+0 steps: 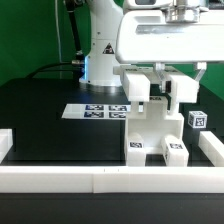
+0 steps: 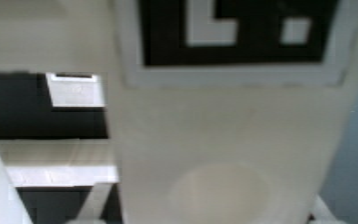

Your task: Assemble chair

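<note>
1. Chair [image 1: 150, 128] stands partly joined just behind the front rail [image 1: 100, 180].
2. Gripper [image 1: 172, 82] hangs at its uprights; the jaws grip one of them.
3. Judging by one loose tagged block [image 1: 197, 118] beside it, assembly is unfinished.

Surface: black and flat [image 1: 45, 128]
Middle: white chair [image 1: 150, 126] stands on it; two tags at its foot
Exterior view's right: small white block [image 1: 197, 119] with a tag; near the chair, apart from it
Exterior view's left of the chair: marker board [image 1: 98, 111] lies flat
Edges: white front rail [image 1: 100, 180]; shorter side rails
Back: arm's base [image 1: 102, 66]
</note>
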`<move>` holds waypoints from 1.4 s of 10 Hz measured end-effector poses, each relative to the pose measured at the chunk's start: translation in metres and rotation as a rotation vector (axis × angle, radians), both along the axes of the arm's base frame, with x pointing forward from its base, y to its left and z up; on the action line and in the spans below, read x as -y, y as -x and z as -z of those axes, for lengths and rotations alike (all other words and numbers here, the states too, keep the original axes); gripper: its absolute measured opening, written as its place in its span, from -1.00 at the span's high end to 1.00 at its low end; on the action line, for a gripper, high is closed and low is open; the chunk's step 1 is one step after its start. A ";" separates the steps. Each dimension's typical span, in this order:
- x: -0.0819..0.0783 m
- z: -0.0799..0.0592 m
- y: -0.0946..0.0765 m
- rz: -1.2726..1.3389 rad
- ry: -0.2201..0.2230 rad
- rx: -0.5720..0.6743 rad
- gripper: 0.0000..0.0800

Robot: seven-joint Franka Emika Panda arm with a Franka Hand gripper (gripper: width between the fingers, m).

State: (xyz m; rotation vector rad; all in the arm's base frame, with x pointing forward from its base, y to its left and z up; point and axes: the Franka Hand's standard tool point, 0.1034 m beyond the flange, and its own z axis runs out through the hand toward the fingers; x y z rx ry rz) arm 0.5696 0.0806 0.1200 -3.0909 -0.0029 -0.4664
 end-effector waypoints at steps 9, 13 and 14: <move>-0.001 0.001 0.005 0.050 -0.016 0.007 0.27; -0.002 0.001 0.004 0.086 -0.030 0.021 0.27; -0.003 0.001 0.004 0.083 -0.029 0.021 0.27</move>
